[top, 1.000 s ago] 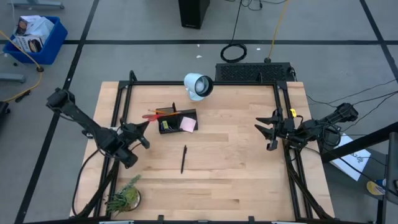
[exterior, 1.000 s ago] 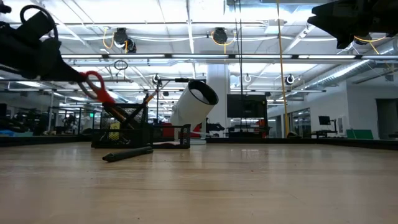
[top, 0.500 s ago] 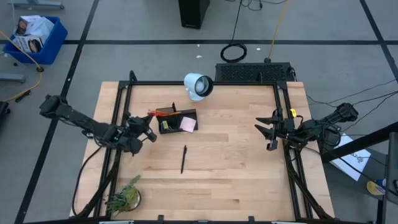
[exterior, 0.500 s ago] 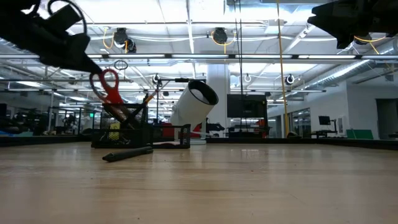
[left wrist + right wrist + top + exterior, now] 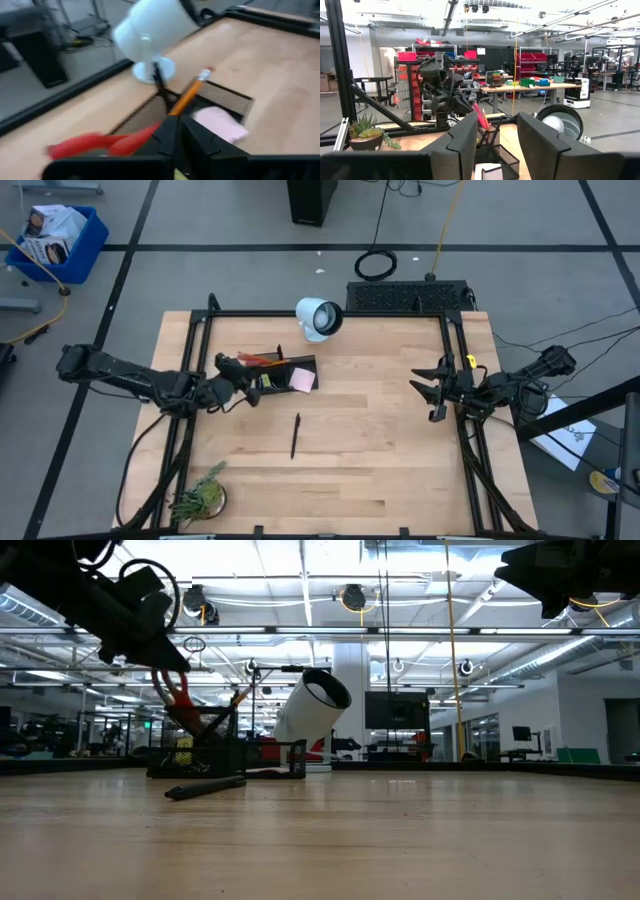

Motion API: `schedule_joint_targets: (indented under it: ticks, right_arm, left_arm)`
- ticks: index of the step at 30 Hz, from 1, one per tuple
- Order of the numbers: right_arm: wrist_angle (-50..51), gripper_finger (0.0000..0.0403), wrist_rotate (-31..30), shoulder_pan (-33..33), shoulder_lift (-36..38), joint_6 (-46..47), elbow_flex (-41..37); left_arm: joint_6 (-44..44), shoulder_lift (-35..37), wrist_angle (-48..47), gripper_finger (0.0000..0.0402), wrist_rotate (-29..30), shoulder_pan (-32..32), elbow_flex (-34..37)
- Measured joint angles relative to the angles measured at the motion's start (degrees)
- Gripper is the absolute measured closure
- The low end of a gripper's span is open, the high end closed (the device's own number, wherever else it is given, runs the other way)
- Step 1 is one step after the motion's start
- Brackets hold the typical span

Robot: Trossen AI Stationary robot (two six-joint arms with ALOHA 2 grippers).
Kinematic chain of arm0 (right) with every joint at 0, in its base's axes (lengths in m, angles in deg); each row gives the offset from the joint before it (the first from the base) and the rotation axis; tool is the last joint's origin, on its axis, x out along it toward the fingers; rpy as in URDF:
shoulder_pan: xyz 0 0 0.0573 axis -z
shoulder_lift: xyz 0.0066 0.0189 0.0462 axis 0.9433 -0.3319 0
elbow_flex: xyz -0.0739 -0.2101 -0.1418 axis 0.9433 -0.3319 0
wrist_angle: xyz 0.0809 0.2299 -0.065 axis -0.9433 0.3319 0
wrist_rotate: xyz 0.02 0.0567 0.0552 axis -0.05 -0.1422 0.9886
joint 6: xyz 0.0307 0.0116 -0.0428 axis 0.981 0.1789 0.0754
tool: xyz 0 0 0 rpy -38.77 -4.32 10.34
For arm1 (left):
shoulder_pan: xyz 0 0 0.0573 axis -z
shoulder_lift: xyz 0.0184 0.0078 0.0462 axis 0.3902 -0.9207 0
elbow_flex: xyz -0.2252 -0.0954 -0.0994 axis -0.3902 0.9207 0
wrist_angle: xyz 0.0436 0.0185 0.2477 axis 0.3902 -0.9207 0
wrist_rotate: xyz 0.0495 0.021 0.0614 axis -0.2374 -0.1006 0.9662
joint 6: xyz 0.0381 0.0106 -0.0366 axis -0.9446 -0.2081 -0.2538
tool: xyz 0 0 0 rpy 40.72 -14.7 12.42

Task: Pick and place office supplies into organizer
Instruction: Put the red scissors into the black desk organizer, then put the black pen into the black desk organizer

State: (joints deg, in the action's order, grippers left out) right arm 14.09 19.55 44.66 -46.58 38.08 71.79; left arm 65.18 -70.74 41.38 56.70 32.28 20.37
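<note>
**Scissors over the organizer's left end**

Now the red-handled scissors (image 5: 257,360) sit pinched in the left gripper (image 5: 232,367), whose jaws are drawn narrow at the handles, with the red handles reaching out over the left end of the organizer (image 5: 288,375). From the low view the scissors (image 5: 178,700) hang tilted, handles up, right at the top of the black mesh organizer (image 5: 225,750); whether they touch its rim cannot be told. The left wrist view shows the red handles (image 5: 95,145) blurred in front of that arm's fingers (image 5: 167,137), with an orange pencil (image 5: 189,94) leaning up out of the tray.

Inside the organizer lies the pink sticky-note pad (image 5: 302,380) in the right compartment, and something black and yellow (image 5: 265,381) sits in the middle one. A black pen (image 5: 295,434) lies on the bare table (image 5: 380,450), near the tray on the side away from the lamp.

Behind the tray stands a white cylindrical lamp (image 5: 318,318). A green plant (image 5: 200,496) sits at the table's near left corner.

The right gripper (image 5: 432,389) waits well apart at the table's right edge, jaws parted and holding nothing.
</note>
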Motion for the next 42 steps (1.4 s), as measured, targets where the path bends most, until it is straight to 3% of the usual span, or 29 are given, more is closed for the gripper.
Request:
schedule_joint_targets:
  ticks: [7,12,16,20,26,31,39,42]
  right_arm:
    - [0.0,0.0273,0.0,0.0,0.0,0.0,0.0]
    - [0.0,0.0273,0.0,0.0,0.0,0.0,0.0]
    - [0.0,0.0273,0.0,0.0,0.0,0.0,0.0]
    - [0.0,0.0273,0.0,0.0,0.0,0.0,0.0]
    - [0.0,0.0273,0.0,0.0,0.0,0.0,0.0]
    - [0.0,0.0273,0.0,0.0,0.0,0.0,0.0]
    - [0.0,0.0273,0.0,0.0,0.0,0.0,0.0]
    - [0.0,0.0273,0.0,0.0,0.0,0.0,0.0]
  left_arm:
    - [-3.0,0.0,5.7,0.034,-7.1,5.4,0.0]
    - [-3.3,-0.2,6.0,0.0337,-15.3,9.0,0.0]
    - [9.1,-2.6,9.2,0.0337,-19.5,10.0,0.0]
    - [28.0,-5.6,8.1,0.0337,-21.0,11.6,0.0]
    - [49.6,-14.4,12.2,0.0337,-14.0,14.3,0.1]
    - [58.4,-24.5,12.5,0.0337,-12.5,17.5,-3.4]
    - [66.6,-39.7,-15.4,0.0356,-8.4,21.2,-26.5]
    - [68.6,-44.1,-19.7,0.0378,-4.6,22.5,-31.4]
